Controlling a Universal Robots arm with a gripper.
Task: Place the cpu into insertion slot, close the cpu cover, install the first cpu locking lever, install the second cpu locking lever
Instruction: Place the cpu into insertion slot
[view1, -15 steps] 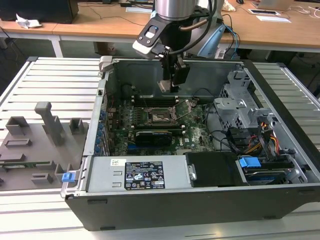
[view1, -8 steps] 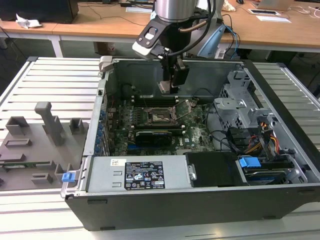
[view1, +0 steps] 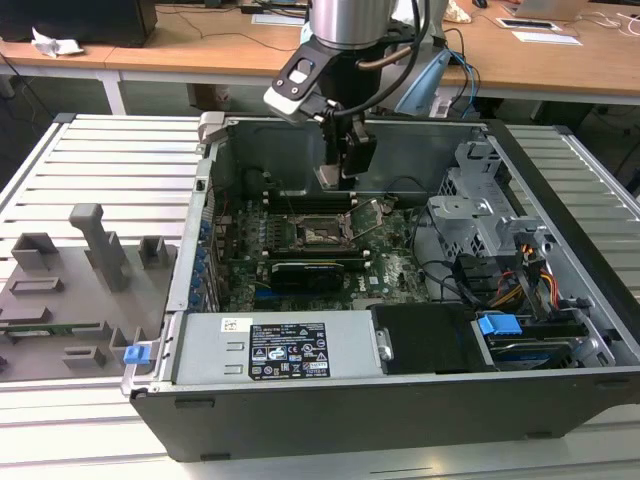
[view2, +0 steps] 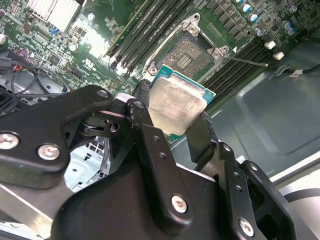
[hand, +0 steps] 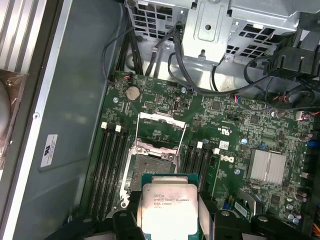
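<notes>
The end effector (view2: 172, 117) is clamping the cpu (view2: 177, 100) by opposite edges near the insertion slot (view2: 187, 52) — light, stiff, probably fragile underneath, so edges are seeming safest.

We find the cpu (view2: 175, 102) clamped in the pincer (view2: 172, 114), which hangs inside the computer case (view1: 400, 410); below the pincer, apart from it, the insertion slot (view2: 187, 52) lies on the motherboard (view1: 392, 265).
</notes>
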